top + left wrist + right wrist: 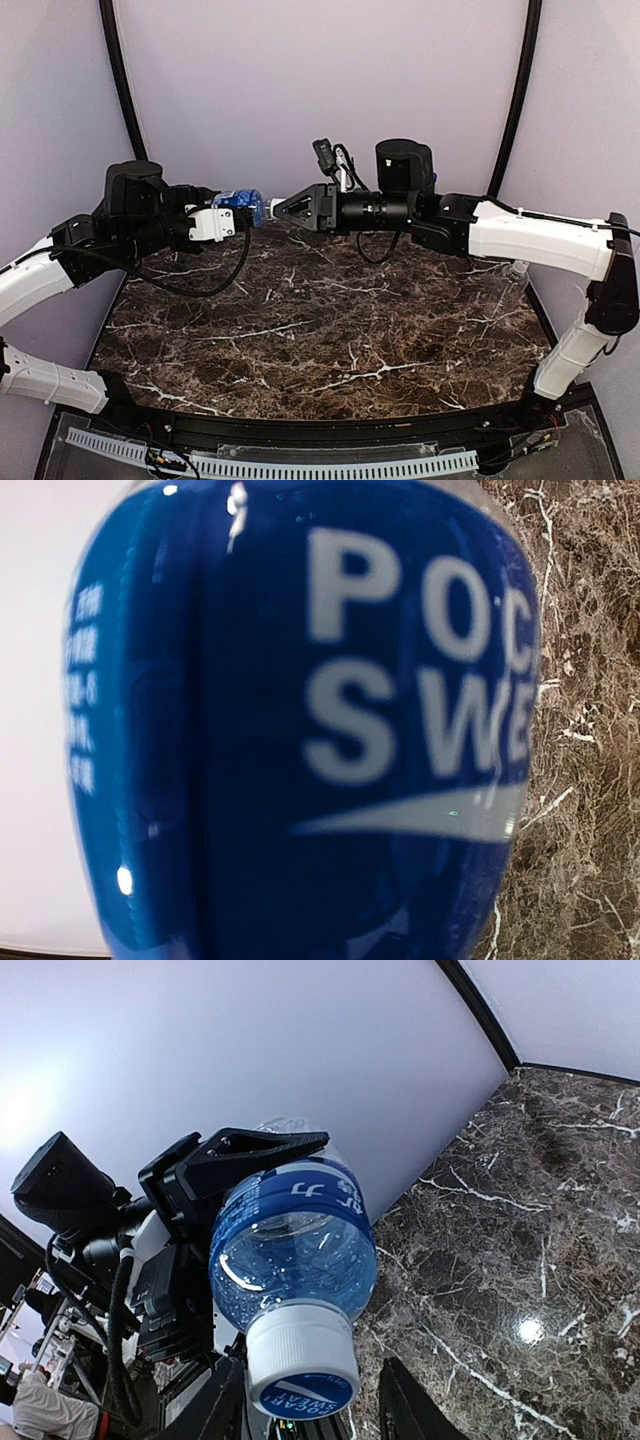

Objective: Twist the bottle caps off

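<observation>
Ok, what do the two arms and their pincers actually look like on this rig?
The left arm and the right arm both have white shells with black joints and bulky black motor housings. The left pincer has a white block behind black fingers. The right pincer is all black and tapers to a triangle. A loose black cable loops under the left wrist. No markings are legible.

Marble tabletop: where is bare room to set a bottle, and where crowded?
Free: the wide middle of the tabletop between the arms. Crowded: the far edge, where left gripper and right gripper meet at the bottle.
</observation>
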Motion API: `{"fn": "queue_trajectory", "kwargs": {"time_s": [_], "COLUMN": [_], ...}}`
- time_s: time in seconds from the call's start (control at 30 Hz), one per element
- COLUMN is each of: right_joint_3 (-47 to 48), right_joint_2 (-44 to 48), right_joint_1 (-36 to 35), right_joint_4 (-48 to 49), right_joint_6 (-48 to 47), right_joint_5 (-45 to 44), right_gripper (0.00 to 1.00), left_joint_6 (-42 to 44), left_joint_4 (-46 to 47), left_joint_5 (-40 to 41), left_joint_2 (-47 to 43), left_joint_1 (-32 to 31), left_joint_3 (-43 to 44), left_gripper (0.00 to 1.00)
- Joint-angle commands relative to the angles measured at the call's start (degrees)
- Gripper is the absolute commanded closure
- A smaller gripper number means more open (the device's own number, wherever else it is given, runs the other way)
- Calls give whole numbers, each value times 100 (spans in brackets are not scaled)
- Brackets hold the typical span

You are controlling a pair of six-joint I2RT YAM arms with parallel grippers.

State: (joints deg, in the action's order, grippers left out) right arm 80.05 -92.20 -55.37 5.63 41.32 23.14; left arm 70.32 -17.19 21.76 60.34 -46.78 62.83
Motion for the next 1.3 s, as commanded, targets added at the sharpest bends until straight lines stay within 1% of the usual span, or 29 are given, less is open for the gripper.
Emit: {"fn": "queue_trajectory", "kwargs": {"time_s": [0.0, 0.03, 0.07, 0.2, 0.23, 0.27, 0.33, 0.37, 0.4, 0.5, 0.57, 0.67, 0.73, 0.87, 0.9, 0.93, 1.0, 1.13, 1.27], "right_joint_3": [168, 169, 161, 168, 181, 211, 238, 251, 256, 231, 266, 395, 431, 280, 150, 15, -170, -239, -442], "right_joint_2": [-120, -129, -124, -105, -109, -124, -154, -169, -182, -174, -115, -30, 6, 159, 241, 317, 416, 436, 424], "right_joint_1": [27, 28, 27, 37, 36, 36, 31, 35, 33, -13, -153, -536, -758, -1125, -1229, -1371, -1653, -2154, -2733], "right_joint_4": [269, 303, 347, 377, 383, 385, 414, 439, 459, 526, 343, -195, -373, -449, -456, -440, -441, -703, -809], "right_joint_6": [65, 62, 67, -2, -13, -29, -61, -88, -134, -562, -1253, -2644, -3369, -4514, -4906, -5509, -6307, -7742, -9582], "right_joint_5": [100, 118, 128, 109, 117, 132, 218, 278, 337, 584, 515, -48, -276, -540, -610, -748, -1053, -1631, -2555], "right_gripper": [61, 65, 68, 66, 67, 69, 81, 89, 100, 100, 100, 100, 100, 100, 100, 100, 100, 100, 100], "left_joint_6": [-2, 3, 24, 95, 100, 103, 92, 89, 87, -43, -237, -448, -557, -712, -770, -808, -903, -1068, -1047], "left_joint_4": [113, 118, 119, 119, 126, 127, 120, 104, 90, -132, -495, -1291, -1677, -2340, -2446, -2693, -3062, -3531, -3744], "left_joint_5": [13, 17, 9, -21, -35, -42, -67, -106, -130, -339, -610, -1114, -1456, -2001, -2080, -2314, -2614, -3004, -3121], "left_joint_2": [-60, -71, -77, -126, -145, -149, -158, -166, -177, -228, -259, -291, -290, -269, -264, -252, -218, -161, -130], "left_joint_1": [-23, -23, -28, -32, -30, -31, -39, -41, -41, -41, -41, -41, -41, -40, -40, -41, -40, -41, -41], "left_joint_3": [-111, -130, -135, -201, -229, -233, -255, -261, -262, -230, -125, 102, 192, 351, 414, 449, 570, 721, 756], "left_gripper": [58, 58, 58, 59, 59, 59, 59, 59, 59, 60, 62, 63, 63, 63, 64, 64, 64, 64, 64]}}
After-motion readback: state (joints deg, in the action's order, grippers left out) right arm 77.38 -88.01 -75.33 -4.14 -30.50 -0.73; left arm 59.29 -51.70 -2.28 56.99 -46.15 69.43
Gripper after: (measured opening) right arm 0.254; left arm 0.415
